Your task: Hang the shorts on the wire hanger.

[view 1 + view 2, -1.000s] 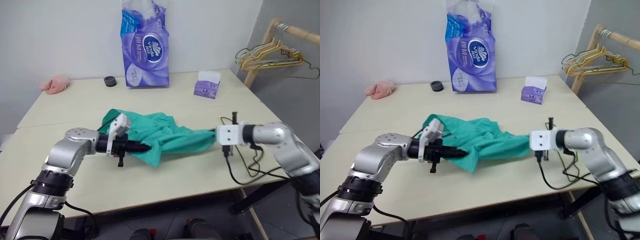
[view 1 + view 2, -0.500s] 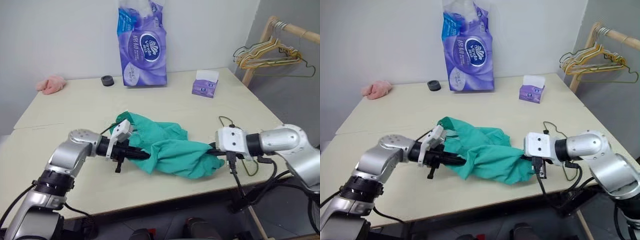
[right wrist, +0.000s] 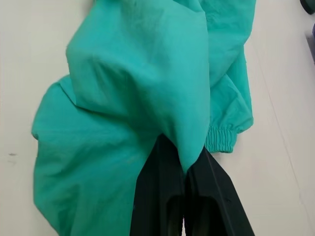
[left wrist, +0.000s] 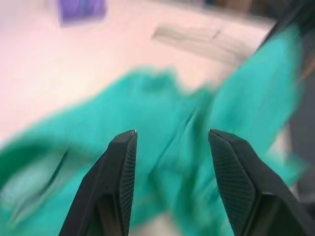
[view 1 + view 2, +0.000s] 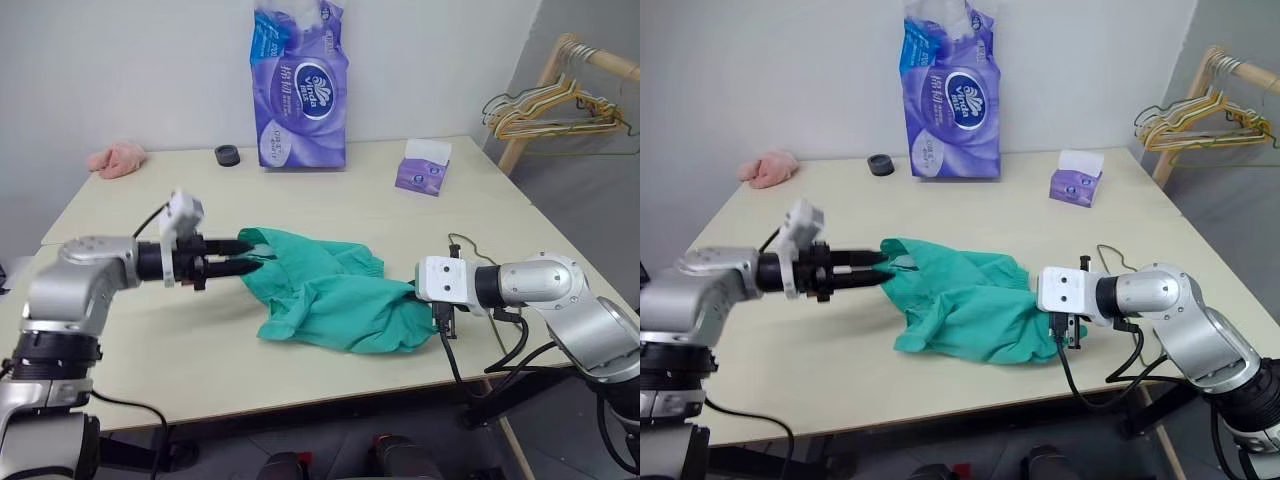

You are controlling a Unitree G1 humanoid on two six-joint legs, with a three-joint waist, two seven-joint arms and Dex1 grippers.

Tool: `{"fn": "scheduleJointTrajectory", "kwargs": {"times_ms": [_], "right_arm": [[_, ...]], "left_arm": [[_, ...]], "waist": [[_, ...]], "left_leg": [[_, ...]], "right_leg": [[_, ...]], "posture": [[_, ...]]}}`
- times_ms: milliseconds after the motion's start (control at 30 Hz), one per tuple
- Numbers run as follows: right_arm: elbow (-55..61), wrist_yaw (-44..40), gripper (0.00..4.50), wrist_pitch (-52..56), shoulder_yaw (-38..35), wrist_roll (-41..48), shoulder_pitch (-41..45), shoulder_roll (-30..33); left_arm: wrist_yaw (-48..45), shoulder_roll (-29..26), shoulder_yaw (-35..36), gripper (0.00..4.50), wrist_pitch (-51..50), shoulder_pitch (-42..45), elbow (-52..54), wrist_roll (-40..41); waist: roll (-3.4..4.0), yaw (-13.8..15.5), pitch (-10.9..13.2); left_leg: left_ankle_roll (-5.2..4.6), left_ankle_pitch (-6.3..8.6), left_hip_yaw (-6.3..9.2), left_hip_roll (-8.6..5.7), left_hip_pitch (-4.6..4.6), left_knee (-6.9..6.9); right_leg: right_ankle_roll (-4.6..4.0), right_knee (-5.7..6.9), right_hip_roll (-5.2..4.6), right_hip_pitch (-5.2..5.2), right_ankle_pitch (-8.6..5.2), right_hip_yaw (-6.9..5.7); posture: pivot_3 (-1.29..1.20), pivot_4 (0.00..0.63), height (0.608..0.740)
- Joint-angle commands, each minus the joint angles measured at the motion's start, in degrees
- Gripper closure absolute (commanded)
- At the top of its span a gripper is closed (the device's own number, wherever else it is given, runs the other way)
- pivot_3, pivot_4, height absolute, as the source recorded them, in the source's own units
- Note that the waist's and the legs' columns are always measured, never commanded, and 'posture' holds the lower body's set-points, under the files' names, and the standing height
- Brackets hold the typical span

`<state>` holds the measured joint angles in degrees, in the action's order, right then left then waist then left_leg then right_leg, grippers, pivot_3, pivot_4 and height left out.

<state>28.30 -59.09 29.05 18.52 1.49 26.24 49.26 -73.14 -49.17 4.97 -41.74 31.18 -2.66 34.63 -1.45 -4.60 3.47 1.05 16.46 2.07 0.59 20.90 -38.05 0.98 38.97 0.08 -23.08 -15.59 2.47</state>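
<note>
Still at the gathering step: shorts (image 5: 330, 295) heaped mid-tabletop (image 5: 300, 180). Left gripper (image 5: 247, 258) at the shorts' far-left edge, jaws parted, gripping nothing. Right gripper (image 3: 184, 184) pinching a fold, jaws closed. Next: regrip the waistband and find the hanger.

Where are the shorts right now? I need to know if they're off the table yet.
The shorts lie bunched on the table near its front edge, between the left hand and the right hand, which pinches one end.
</note>
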Motion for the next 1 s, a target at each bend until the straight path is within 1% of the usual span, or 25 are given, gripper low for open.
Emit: {"fn": "scheduleJointTrajectory", "kwargs": {"times_ms": [33, 67, 133, 233, 300, 367, 433, 533, 633, 700, 833, 900, 1000], "right_arm": [[-0.4, 1.3, 4.50, -4.4, 0.6, -4.2, 1.7, 0.5], [-0.6, 1.5, 4.50, -5.6, 1.0, -5.3, 1.6, 0.7], [-1.2, 1.9, 4.50, -7.3, 1.4, -7.2, 1.5, 0.6], [-2.0, 2.6, 4.50, -10.7, 1.9, -10.6, 1.2, 0.7], [-2.4, 3.0, 4.50, -12.4, 2.0, -12.2, 1.1, 0.5], [-2.0, 3.3, 4.50, -14.4, 2.7, -14.2, 1.0, 0.3], [-1.6, 3.3, 4.50, -15.5, 2.9, -15.3, 0.6, -0.1], [-1.2, 3.1, 4.50, -16.8, 2.7, -16.2, -0.3, -0.5], [-1.0, 3.5, 4.50, -17.7, 2.2, -16.9, -0.9, -1.1], [-1.2, 3.8, 4.50, -18.2, 1.9, -17.2, -1.0, -1.4], [-1.5, 4.1, 4.50, -18.9, 1.3, -17.5, -1.2, -2.0], [-1.8, 4.3, 4.50, -19.8, 0.4, -17.2, -1.3, -1.9], [-1.9, 4.0, 4.50, -20.7, -0.5, -16.7, -1.6, -1.7]], "left_arm": [[1.3, 1.0, -2.9, 1.72, -5.5, -0.2, 4.7, 1.9], [1.5, 1.0, -4.2, 1.52, -6.4, -0.3, 4.7, 1.3], [0.6, 0.2, -7.3, 0.89, -5.7, -1.1, 4.6, -0.9], [2.6, 1.5, -9.9, 0.01, -3.4, -0.7, 2.5, -4.2], [3.7, 2.8, -11.3, 0.01, -2.0, -0.3, 0.9, -6.1], [6.3, 5.9, -12.9, 0.01, 0.0, 0.7, -1.3, -8.7], [7.3, 8.3, -13.4, 0.01, 0.8, 1.1, -2.3, -9.6], [6.9, 9.9, -14.3, 0.01, 0.2, 0.7, -1.9, -9.7], [4.6, 11.1, -15.0, 0.01, -2.6, -1.4, 1.2, -6.7], [3.2, 10.8, -15.1, 0.01, -4.6, -2.3, 2.6, -5.3], [0.7, 8.5, -16.5, 0.01, -4.6, -3.8, 3.3, -6.1], [-0.4, 6.3, -17.9, 0.01, -2.2, -4.6, 2.0, -8.8], [1.0, 6.4, -17.1, 0.01, 0.1, -3.4, -2.1, -10.6]], "waist": [[0.01, -0.2, 0.0], [0.01, -0.2, 0.0], [0.01, -0.4, 0.0], [-0.02, -0.4, 0.0], [-0.01, -0.3, 0.0], [-0.01, -0.3, 0.0], [-0.03, -0.2, 0.0], [-0.06, -0.2, 0.0], [-0.06, -0.4, 0.0], [-0.05, -0.5, 0.0], [-0.06, -0.6, 0.0], [-0.05, -0.6, 0.0], [-0.05, -0.5, 0.0]], "left_leg": [[0.00, 0.00, -0.12, -0.01, -0.04, 0.00], [0.00, 0.00, -0.17, -0.02, -0.05, 0.00], [0.01, 0.00, -0.21, -0.02, -0.07, -0.02], [0.01, 0.00, -0.25, -0.02, -0.09, -0.02], [0.01, 0.00, -0.23, -0.02, -0.09, -0.01], [0.01, 0.00, -0.23, -0.02, -0.09, -0.01], [0.01, 0.00, -0.24, -0.02, -0.07, -0.04], [0.01, 0.00, -0.28, -0.02, -0.05, -0.06], [0.01, 0.00, -0.28, -0.02, -0.06, -0.05], [0.01, 0.00, -0.29, -0.01, -0.08, -0.04], [0.01, 0.00, -0.28, -0.02, -0.08, -0.04], [0.01, 0.00, -0.27, -0.02, -0.09, -0.04], [0.01, 0.00, -0.28, -0.02, -0.09, -0.04]], "right_leg": [[0.03, 0.00, -0.02, 0.00, 0.01, 0.06], [0.04, 0.00, -0.03, 0.00, 0.02, 0.10], [0.09, 0.01, -0.02, -0.01, 0.05, 0.13], [0.08, 0.03, 0.08, -0.04, 0.06, 0.15], [0.08, 0.03, 0.11, -0.05, 0.06, 0.12], [0.07, 0.03, 0.12, -0.05, 0.06, 0.12], [0.07, 0.03, 0.11, -0.05, 0.06, 0.14], [0.04, 0.02, 0.09, -0.05, 0.09, 0.20], [0.02, 0.02, 0.09, -0.05, 0.10, 0.21], [0.02, 0.03, 0.09, -0.05, 0.10, 0.22], [0.04, 0.03, 0.12, -0.05, 0.09, 0.20], [0.05, 0.03, 0.13, -0.05, 0.08, 0.19], [0.05, 0.03, 0.13, -0.05, 0.08, 0.19]], "posture": [[-0.08, 0.022, 0.740], [-0.08, 0.022, 0.740], [-0.09, 0.021, 0.740], [-0.09, 0.021, 0.740], [-0.09, 0.021, 0.740], [-0.10, 0.022, 0.740], [-0.10, 0.022, 0.740], [-0.10, 0.024, 0.740], [-0.11, 0.025, 0.740], [-0.11, 0.025, 0.740], [-0.12, 0.027, 0.740], [-0.12, 0.027, 0.740], [-0.12, 0.027, 0.740]]}}
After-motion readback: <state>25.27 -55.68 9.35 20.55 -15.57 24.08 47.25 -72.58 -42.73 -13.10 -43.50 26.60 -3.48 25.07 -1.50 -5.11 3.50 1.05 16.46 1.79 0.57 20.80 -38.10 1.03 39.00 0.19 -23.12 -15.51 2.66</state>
